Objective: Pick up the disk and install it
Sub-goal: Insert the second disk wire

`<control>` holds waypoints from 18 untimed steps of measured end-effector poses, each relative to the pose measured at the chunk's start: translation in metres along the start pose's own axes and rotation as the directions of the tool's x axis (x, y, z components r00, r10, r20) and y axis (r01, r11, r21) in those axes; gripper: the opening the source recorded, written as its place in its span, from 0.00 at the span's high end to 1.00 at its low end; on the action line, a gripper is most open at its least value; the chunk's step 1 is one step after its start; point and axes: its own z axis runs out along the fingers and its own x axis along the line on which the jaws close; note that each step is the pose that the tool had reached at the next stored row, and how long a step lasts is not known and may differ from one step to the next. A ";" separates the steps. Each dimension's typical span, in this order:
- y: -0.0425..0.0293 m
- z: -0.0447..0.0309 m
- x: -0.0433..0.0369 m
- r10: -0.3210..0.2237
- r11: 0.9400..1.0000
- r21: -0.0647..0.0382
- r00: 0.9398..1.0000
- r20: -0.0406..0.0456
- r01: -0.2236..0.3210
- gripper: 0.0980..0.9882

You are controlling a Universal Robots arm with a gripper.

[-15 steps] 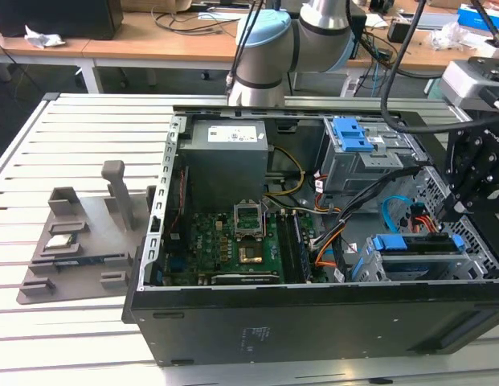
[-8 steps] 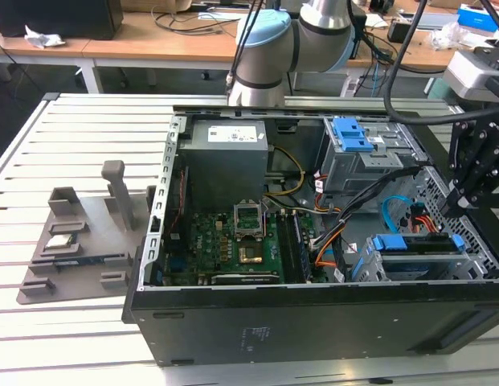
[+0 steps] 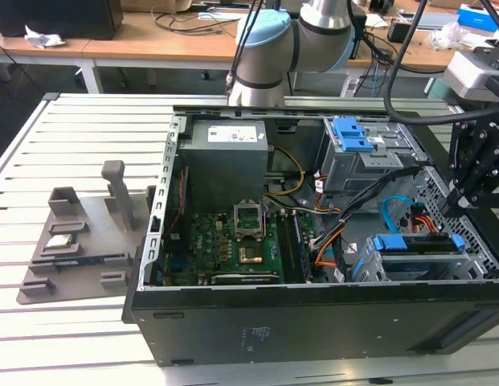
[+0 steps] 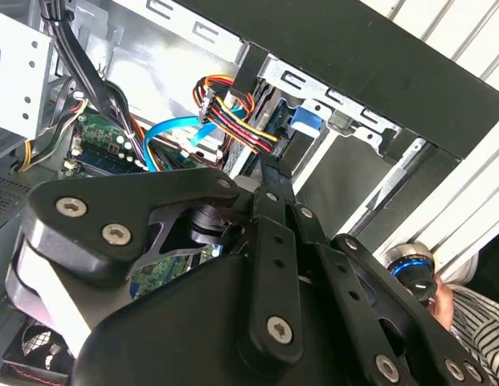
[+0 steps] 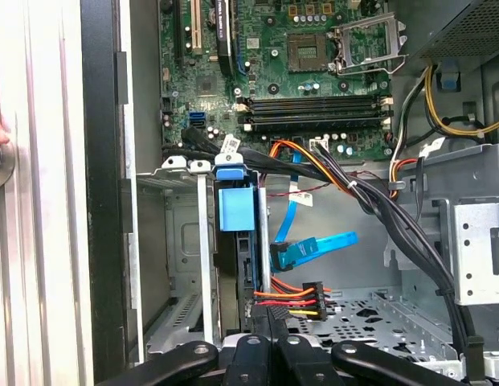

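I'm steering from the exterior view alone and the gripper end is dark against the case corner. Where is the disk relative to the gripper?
Observer: In the first wrist view the disk stands on edge in the metal bay, straight ahead of the gripper.
Operator: Any wires close to the tip?
Observer: Yes, a plug with red, yellow and black wires sits right beside the gripper, by the disk's near end.
Operator: Anything else loose there?
Observer: A flat blue cable hangs next to the disk, and its end appears unplugged.
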 end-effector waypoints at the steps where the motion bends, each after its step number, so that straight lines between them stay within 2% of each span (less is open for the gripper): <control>1: 0.0000 0.0000 0.0000 0.000 1.000 0.000 1.000 0.000 0.000 0.99; 2: 0.0000 0.0000 0.0000 0.000 1.000 0.000 1.000 0.000 0.000 0.99; 3: 0.0000 0.0000 0.0000 0.000 1.000 0.000 1.000 0.000 0.000 0.85; 5: 0.0000 0.0000 0.0000 0.000 1.000 0.000 1.000 0.000 0.000 0.70; 7: 0.0003 -0.0001 -0.0033 0.000 1.000 0.000 1.000 0.000 0.000 0.70; 8: 0.0008 -0.0002 -0.0086 0.000 1.000 0.000 1.000 0.000 0.000 0.70; 9: 0.0027 -0.0001 -0.0103 -0.001 1.000 0.000 1.000 0.000 0.001 0.70; 10: 0.0103 -0.0003 -0.0099 -0.001 1.000 0.002 1.000 0.000 0.001 0.70; 18: 0.0365 0.0006 -0.0072 -0.006 1.000 0.006 1.000 0.001 0.006 0.70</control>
